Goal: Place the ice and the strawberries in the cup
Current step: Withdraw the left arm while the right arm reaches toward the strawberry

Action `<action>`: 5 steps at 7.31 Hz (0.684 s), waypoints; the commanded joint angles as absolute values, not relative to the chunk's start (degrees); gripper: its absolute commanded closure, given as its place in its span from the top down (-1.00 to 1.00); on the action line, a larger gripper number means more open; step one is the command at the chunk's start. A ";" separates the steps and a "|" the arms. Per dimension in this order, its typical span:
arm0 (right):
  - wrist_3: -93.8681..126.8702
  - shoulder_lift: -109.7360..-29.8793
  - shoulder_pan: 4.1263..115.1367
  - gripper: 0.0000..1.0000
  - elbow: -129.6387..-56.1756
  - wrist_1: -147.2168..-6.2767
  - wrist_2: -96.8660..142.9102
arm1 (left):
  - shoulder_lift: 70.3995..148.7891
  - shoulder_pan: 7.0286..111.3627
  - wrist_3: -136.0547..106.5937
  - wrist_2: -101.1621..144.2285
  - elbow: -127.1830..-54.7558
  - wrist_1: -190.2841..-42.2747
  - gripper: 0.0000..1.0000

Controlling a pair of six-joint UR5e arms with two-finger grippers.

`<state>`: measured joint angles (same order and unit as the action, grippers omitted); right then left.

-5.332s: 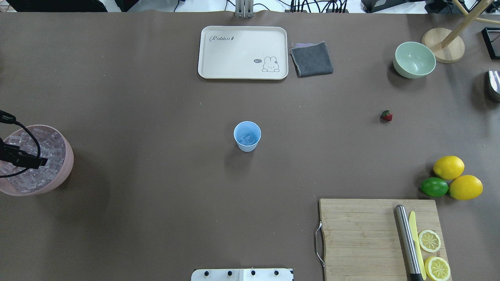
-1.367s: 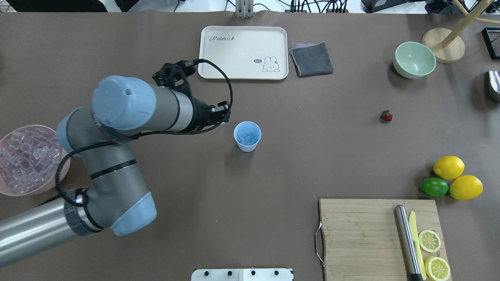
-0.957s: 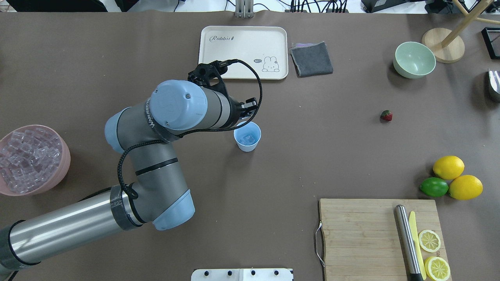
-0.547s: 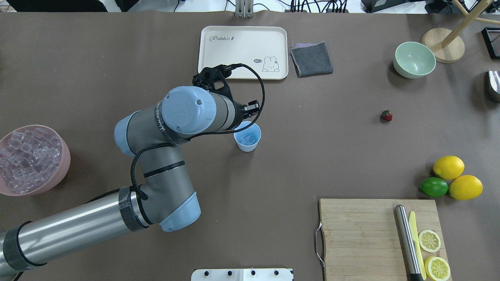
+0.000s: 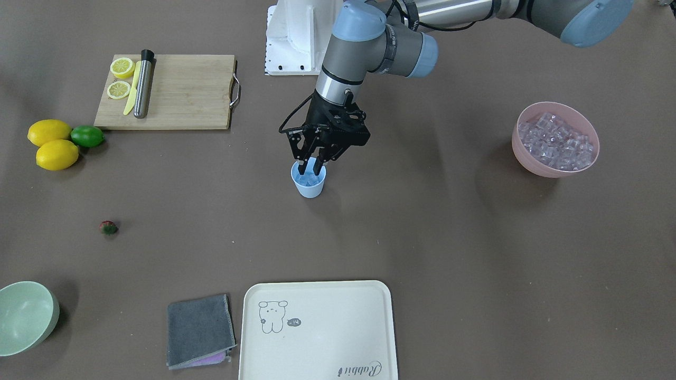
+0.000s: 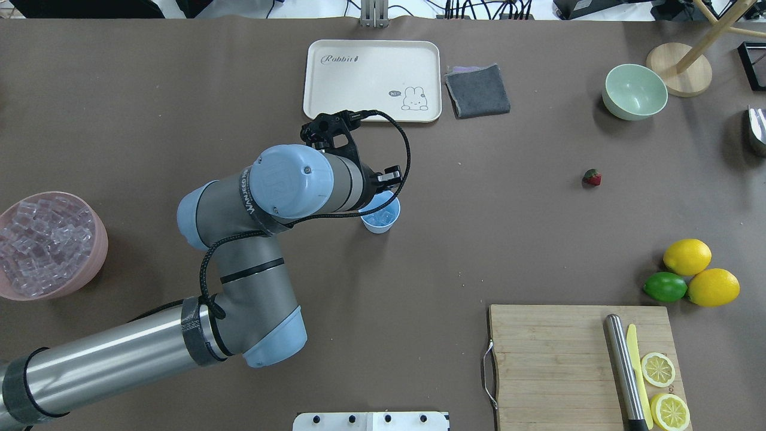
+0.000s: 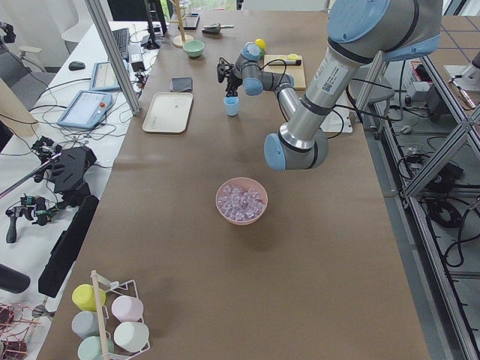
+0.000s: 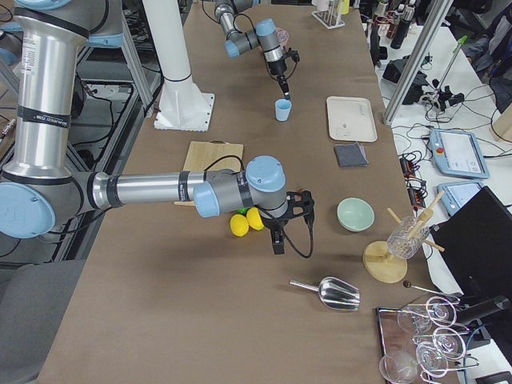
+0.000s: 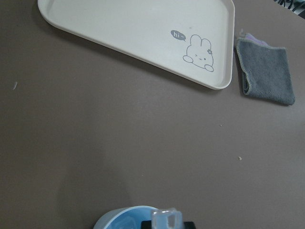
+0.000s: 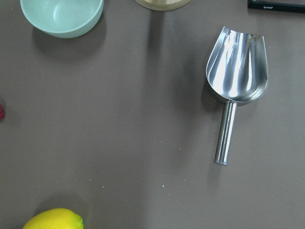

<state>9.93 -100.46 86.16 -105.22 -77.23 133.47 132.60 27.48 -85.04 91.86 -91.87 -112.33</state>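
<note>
The light blue cup stands at the table's middle, with ice cubes in it. My left gripper hangs straight over the cup with its fingertips at the rim, opening around a clear ice cube. More ice fills the pink bowl on my left side. The strawberry lies alone on the table at my right, far from the cup. My right gripper shows only in the exterior right view, near the lemons; I cannot tell whether it is open or shut.
A cream rabbit tray and a grey cloth lie beyond the cup. A pale green bowl, two lemons and a lime, a cutting board and a metal scoop are on my right.
My left arm came from the pink ice bowl over to the cup. In the last half second it shifted slightly and lowered over the cup's mouth.
</note>
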 commanded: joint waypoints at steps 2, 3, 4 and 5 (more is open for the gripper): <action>11.41 -99.59 85.35 1.00 -105.12 -77.17 133.42 | 123.53 29.08 -74.04 93.24 -101.65 -111.98 0.96; 12.12 -97.67 84.38 1.00 -104.77 -77.43 133.33 | 120.27 33.01 -70.52 98.99 -104.82 -110.41 0.97; 15.96 -95.12 83.42 1.00 -103.63 -77.26 133.33 | 117.10 38.35 -66.75 105.49 -108.07 -107.35 0.97; 21.65 -92.84 81.23 1.00 -103.45 -77.43 133.24 | 112.63 44.85 -57.66 112.26 -110.98 -105.05 0.97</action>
